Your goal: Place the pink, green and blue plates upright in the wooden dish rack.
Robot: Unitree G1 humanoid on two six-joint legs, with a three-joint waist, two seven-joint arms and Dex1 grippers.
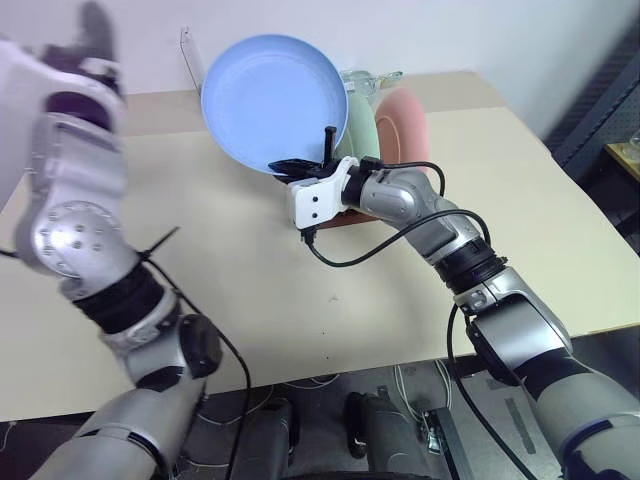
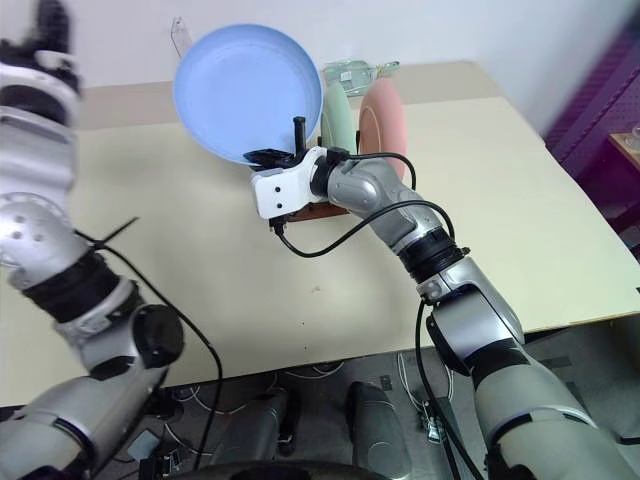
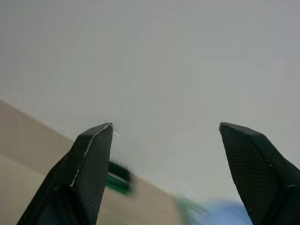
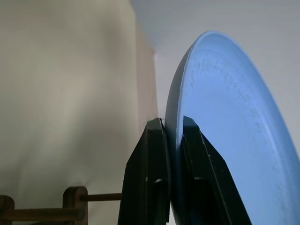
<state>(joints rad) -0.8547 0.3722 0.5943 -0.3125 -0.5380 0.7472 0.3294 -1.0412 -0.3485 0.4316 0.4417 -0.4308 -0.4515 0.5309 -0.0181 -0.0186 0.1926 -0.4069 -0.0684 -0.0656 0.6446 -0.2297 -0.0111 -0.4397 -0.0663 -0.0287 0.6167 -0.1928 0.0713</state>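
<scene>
Beige table (image 1: 300, 300) fills most of the room's middle, with a white wall (image 1: 400, 30) behind it and cables hanging off the near edge.

Blue plate (image 1: 275, 100) is the biggest item, held on edge near the back of the table, open face toward the robot. Right gripper (image 4: 172, 140) is clamped on the plate's lower rim, one black finger on each side of the edge, seen plainly in the right wrist view. A black cable (image 1: 370, 255) loops from that wrist down over the tabletop.

Green plate (image 1: 358, 120) stands upright just behind the blue one, mostly covered by it. Pink plate (image 1: 405, 125) stands upright next to the green one, on the robot's right. Both sit in the rack (image 4: 47, 206), a dark wooden piece with pegs and rails, mostly hidden behind the right gripper and the plates in the head views. The blue plate's rim hangs above the rack.

Left gripper (image 3: 164, 173) is up high on the left, well apart from the plates, its fingers spread wide with nothing between them, pointing at the wall.

A clear glass item (image 1: 365, 78) sits at the back edge behind the plates. A clear upright piece (image 1: 188, 50) stands by the wall left of the blue plate. A blurred green object (image 3: 117, 180) lies on the table in the left wrist view.
</scene>
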